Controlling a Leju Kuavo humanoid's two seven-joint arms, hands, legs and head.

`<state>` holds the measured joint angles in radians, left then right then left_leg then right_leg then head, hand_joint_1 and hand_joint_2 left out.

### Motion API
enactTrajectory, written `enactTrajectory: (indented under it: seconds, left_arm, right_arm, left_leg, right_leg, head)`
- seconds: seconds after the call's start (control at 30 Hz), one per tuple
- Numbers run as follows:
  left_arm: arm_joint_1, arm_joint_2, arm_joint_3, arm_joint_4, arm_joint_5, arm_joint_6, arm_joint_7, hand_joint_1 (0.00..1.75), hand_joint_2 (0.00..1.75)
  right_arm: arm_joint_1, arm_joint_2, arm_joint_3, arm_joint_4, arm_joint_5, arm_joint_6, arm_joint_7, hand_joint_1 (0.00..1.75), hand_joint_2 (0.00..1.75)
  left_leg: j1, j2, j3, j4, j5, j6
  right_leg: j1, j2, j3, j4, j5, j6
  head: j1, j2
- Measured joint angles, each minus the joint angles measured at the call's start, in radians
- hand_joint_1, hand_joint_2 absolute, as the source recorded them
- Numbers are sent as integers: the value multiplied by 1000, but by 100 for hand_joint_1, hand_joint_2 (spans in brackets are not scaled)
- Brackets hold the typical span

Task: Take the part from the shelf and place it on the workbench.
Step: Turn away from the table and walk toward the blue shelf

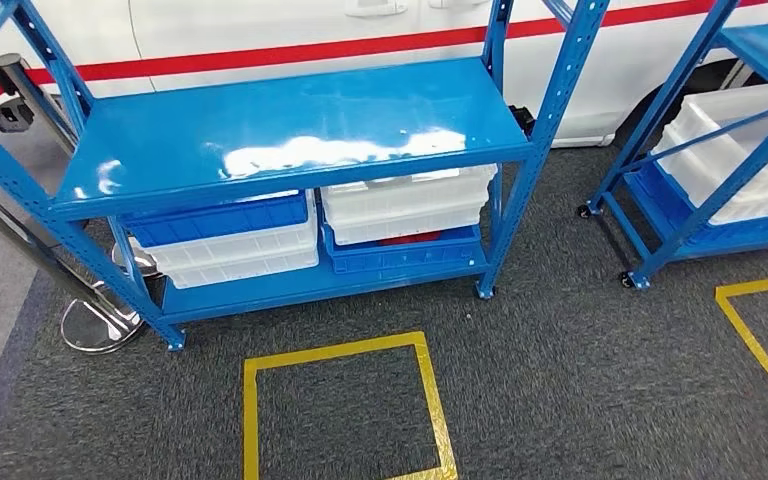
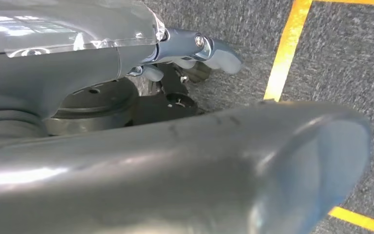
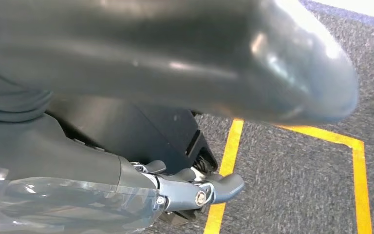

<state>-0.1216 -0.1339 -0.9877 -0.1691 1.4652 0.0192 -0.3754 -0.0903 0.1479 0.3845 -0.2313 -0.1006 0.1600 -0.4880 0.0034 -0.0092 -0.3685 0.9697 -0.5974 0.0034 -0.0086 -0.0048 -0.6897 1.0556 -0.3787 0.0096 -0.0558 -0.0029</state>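
A blue metal shelf rack (image 1: 290, 130) stands ahead in the head view, its glossy top board bare. On its lower board sit a blue bin (image 1: 222, 218) over two white bins (image 1: 240, 255) on the left, and two white bins (image 1: 405, 205) over a blue bin (image 1: 400, 255) on the right. Something red (image 1: 410, 238) peeks from that right stack; I cannot tell what it is. My left hand (image 2: 141, 146) hangs over the grey carpet, thumb apart from the fingers (image 2: 209, 48), holding nothing. My right hand (image 3: 141, 58) hangs the same way, its fingers (image 3: 214, 187) straight and empty.
A yellow taped square (image 1: 250, 400) marks the carpet before the rack, with another yellow outline (image 1: 760, 340) at the right. A second blue rack on casters (image 1: 700, 150) holds white bins. A chrome post base (image 1: 100, 325) stands by the rack's left leg. A white vehicle with a red stripe (image 1: 260, 30) is behind.
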Motion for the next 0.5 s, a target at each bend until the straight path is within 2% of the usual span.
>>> enactTrajectory:
  seconds: [0.03, 0.07, 0.1, 0.13, 0.17, 0.2, 0.23, 0.27, 0.3, 0.33, 0.37, 0.4, 0.47, 0.5]
  left_arm:
    - [-2, 0, 3, 0, 0, 0, 1, 0, 0]
    - [-6, 0, 5, 0, 0, 1, 2, 0, 0]
    - [-9, 0, 7, -1, 0, 1, 2, 0, 0]
    - [-11, 0, 8, -1, 0, 2, 2, 0, 0]
    - [-12, 0, 8, -1, 0, 4, 2, 0, 0]
    - [-11, 0, 8, -1, 0, 6, 1, 0, 0]
    - [-9, 0, 8, -1, 0, 8, 0, 0, 0]
    - [-7, 0, 8, -1, -1, 9, -1, 0, 0]
    - [-5, 0, 8, -1, -1, 10, -3, 0, 0]
    - [-4, 0, 8, -1, -1, 10, -4, 0, 0]
    - [-4, 0, 8, -1, -1, 10, -6, 0, 0]
    - [-2, 0, 8, -1, -1, 10, -8, 0, 0]
    - [2, 1, 8, -1, -1, 10, -10, 0, 0]
    - [4, 1, 8, -1, -1, 10, -11, 0, 0]
  right_arm:
    - [-2, 0, 0, 0, 0, 0, 1, 0, 0]
    - [-4, 0, 0, -1, 0, 0, 1, 0, 0]
    - [-4, 0, 0, -1, 1, 1, 3, 0, 0]
    - [-4, 0, 0, -1, 1, 1, 4, 0, 0]
    - [-3, 0, 0, -1, 1, 1, 6, 0, 0]
    - [-1, 0, 0, -1, 1, 1, 7, 0, 0]
    - [-1, 0, 0, -1, 2, 1, 8, 0, 0]
    - [-1, 0, 0, -1, 2, 1, 9, 0, 0]
    - [-1, 0, 0, -1, 2, 0, 9, 0, 0]
    - [-1, 0, 0, -1, 2, 0, 10, 0, 0]
    - [-1, 0, 0, -1, 2, 0, 10, 0, 0]
    - [0, 0, 0, -1, 2, 0, 10, 0, 0]
    - [0, 0, 0, 1, 2, -2, 11, 0, 0]
    - [-1, 0, 0, 1, 2, -3, 12, 0, 0]
  left_leg:
    - [-1, 0, 9, 2, 0, -7]
    - [-1, 1, 5, 20, 12, -13]
    - [0, 1, -14, 64, 36, -19]
    - [1, 2, -54, 131, 61, -24]
    - [2, 3, -104, 206, 72, -29]
    - [3, 4, -153, 270, 61, -34]
    - [4, 4, -197, 311, 23, -38]
    - [6, 4, -233, 329, -30, -40]
    - [7, 4, -259, 324, -80, -41]
    - [7, 4, -277, 300, -106, -41]
    - [7, 5, -287, 258, -94, -38]
    - [7, 5, -292, 203, -35, -34]
    - [2, 7, -297, 105, 136, -20]
    - [-1, 7, -299, 81, 195, -12]
  right_leg:
    - [3, 2, 6, -1, -9, -10]
    - [2, 3, 18, -4, -18, -19]
    - [0, 4, 32, -11, -28, -26]
    - [-2, 4, 49, -17, -38, -32]
    - [-4, 3, 68, -24, -48, -36]
    - [-4, 2, 88, -29, -59, -39]
    - [-4, 3, 107, -32, -70, -40]
    - [-4, 6, 127, -34, -82, -41]
    - [-4, 9, 147, -36, -96, -41]
    - [-4, 12, 167, -37, -111, -40]
    - [-4, 15, 187, -37, -127, -38]
    - [-4, 16, 204, -38, -142, -36]
    - [-1, 18, 226, -34, -169, -27]
    - [0, 20, 232, -34, -180, -20]
  head:
    - [0, 0]
    - [-1, 0]
    - [-1, 0]
    - [-1, 0]
    - [-1, 0]
    - [-1, 0]
    - [-1, 0]
    - [-1, 0]
    - [-1, 0]
    - [-1, 0]
    - [-1, 0]
    - [-1, 0]
    - [-1, 0]
    - [-1, 0]
